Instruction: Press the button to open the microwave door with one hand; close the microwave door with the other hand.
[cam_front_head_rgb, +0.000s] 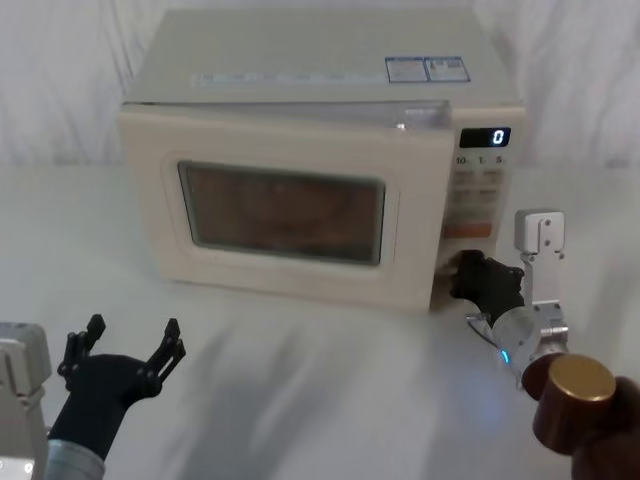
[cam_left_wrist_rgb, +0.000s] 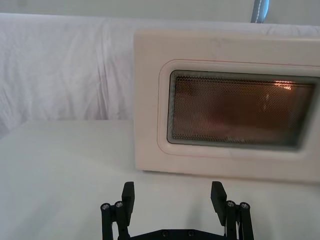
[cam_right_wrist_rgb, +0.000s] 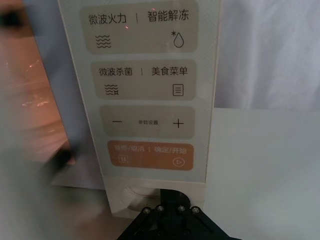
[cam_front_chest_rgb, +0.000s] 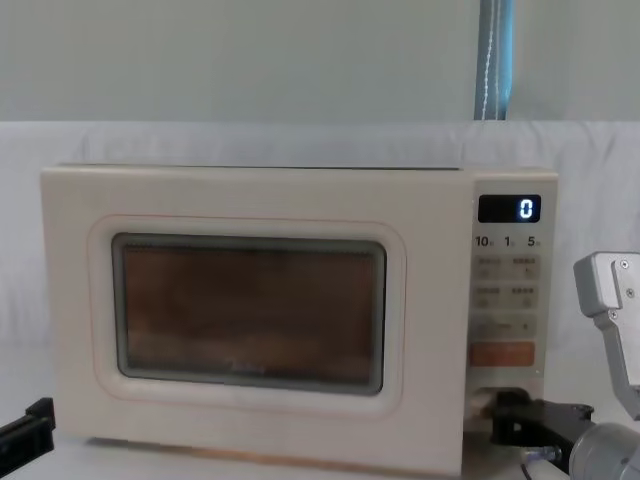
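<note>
The black fingers (cam_left_wrist_rgb: 129, 196) of the left gripper (cam_front_head_rgb: 130, 352) are spread wide apart and grasp nothing; this black angular gripper is held low over the white-covered bench (cam_front_head_rgb: 300, 390), in front of the microwave's left half and well apart from it. The right gripper (cam_front_head_rgb: 470, 275), likewise black and angular, is pressed nose-first against the bottom of the narrow cream control panel (cam_front_head_rgb: 478, 200), where the large cream pill-shaped button (cam_right_wrist_rgb: 134, 192) sits in its recess just under the orange rectangular key (cam_right_wrist_rgb: 150, 155); the gripper's tip is seen touching the button in the right wrist view, and whether its fingers are parted or closed cannot be told.

The wide cream microwave door (cam_front_head_rgb: 280, 210) with its dark rounded window is seen slightly ajar in the head view, its right edge standing a little forward of the control panel. An orange glow is visible behind the window (cam_left_wrist_rgb: 240, 107). The digital display (cam_front_chest_rgb: 509, 208) at the top of the panel reads 0. The cream boxy microwave (cam_front_head_rgb: 320, 60) stands on the bench before a white draped backdrop (cam_left_wrist_rgb: 65, 70).
</note>
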